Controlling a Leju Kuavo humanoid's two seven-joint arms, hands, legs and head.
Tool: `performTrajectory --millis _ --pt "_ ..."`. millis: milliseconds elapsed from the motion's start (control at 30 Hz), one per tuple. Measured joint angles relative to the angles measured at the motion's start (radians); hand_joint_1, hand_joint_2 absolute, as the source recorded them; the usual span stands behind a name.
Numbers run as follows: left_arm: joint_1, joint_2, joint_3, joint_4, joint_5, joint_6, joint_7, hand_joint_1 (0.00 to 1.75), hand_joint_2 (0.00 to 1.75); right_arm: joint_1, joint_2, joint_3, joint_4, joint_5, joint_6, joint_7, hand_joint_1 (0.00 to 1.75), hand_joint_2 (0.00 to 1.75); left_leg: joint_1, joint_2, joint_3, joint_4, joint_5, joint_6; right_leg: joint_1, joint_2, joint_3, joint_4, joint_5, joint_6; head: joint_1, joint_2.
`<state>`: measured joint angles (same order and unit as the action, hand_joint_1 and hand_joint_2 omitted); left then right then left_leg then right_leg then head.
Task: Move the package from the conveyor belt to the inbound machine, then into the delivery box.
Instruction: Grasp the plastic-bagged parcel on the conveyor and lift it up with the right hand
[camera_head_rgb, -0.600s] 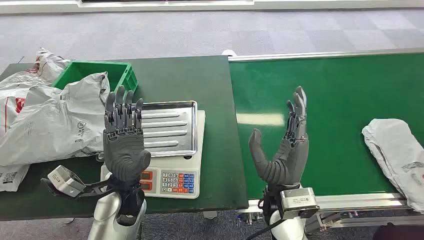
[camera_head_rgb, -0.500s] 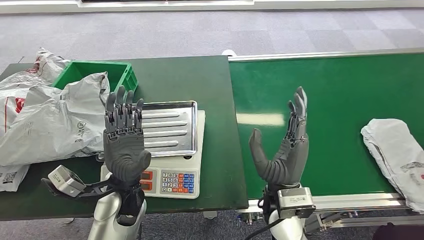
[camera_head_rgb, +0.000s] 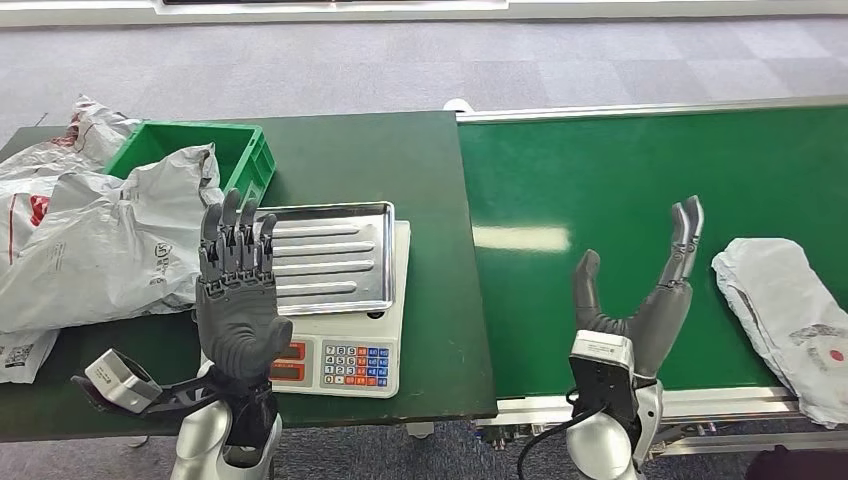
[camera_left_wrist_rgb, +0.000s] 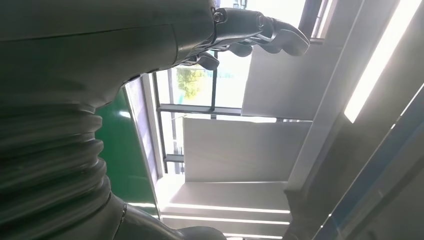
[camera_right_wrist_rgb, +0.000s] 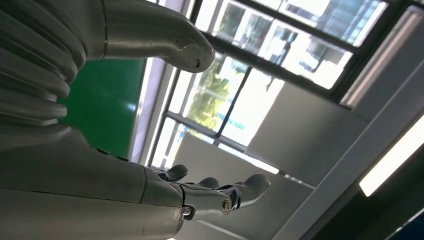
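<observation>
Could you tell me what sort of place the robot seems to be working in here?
Probably a parcel-sorting station or a mock-up of one: a green conveyor belt carries a grey package, a weighing scale stands on the table, and bagged parcels pile beside a green box.

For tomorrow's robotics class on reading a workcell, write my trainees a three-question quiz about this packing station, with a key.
1. True or false: the right hand holds the package.
2. What lies on the conveyor belt? A) the package B) a green bin C) a scale
3. Fill in: the metal tray sits on the ____.

Key: 1. False, its fingers are apart and empty. 2. A. 3. Scale.
</observation>
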<state>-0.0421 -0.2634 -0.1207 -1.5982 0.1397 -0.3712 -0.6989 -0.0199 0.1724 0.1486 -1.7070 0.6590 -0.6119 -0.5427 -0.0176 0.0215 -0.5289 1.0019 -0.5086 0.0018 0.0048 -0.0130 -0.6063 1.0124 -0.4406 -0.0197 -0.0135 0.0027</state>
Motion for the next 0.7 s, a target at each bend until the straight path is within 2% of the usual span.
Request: performTrajectory --millis 400,467,600,700 --pt "0.093 -0.011 0.020 -0.088 -0.023 -0.003 -0.002 0.00 1.75 0.037 0.005 -0.250 0.034 0.295 -0.001 0.286 0.00 1.75 0.000 0.000 -0.001 0.000 0.000 0.000 0.000 0.000 0.000 0.000 0.000 0.001 0.000 0.000" --pt "0.104 -0.011 0.021 -0.100 -0.029 0.000 -0.002 0.00 1.75 0.039 0.006 -0.294 0.046 0.401 -0.002 0.352 0.00 1.75 0.000 0.000 -0.004 0.000 -0.001 0.000 0.000 0.000 0.000 0.000 -0.001 0.001 0.000 0.000" --pt "0.129 -0.012 0.030 -0.130 -0.027 0.004 -0.002 0.00 1.75 0.029 0.004 -0.385 0.089 0.730 0.047 0.553 0.00 1.75 0.000 0.000 -0.007 0.000 -0.002 0.000 0.000 0.000 0.001 0.000 -0.002 0.001 0.000 0.000" --pt "0.140 -0.012 0.039 -0.147 -0.024 -0.006 -0.002 0.00 1.75 0.007 -0.011 -0.455 0.141 0.866 0.105 0.658 0.00 1.75 0.000 -0.001 -0.007 0.000 -0.002 0.000 0.000 0.000 0.001 0.000 -0.002 0.001 0.000 0.000"
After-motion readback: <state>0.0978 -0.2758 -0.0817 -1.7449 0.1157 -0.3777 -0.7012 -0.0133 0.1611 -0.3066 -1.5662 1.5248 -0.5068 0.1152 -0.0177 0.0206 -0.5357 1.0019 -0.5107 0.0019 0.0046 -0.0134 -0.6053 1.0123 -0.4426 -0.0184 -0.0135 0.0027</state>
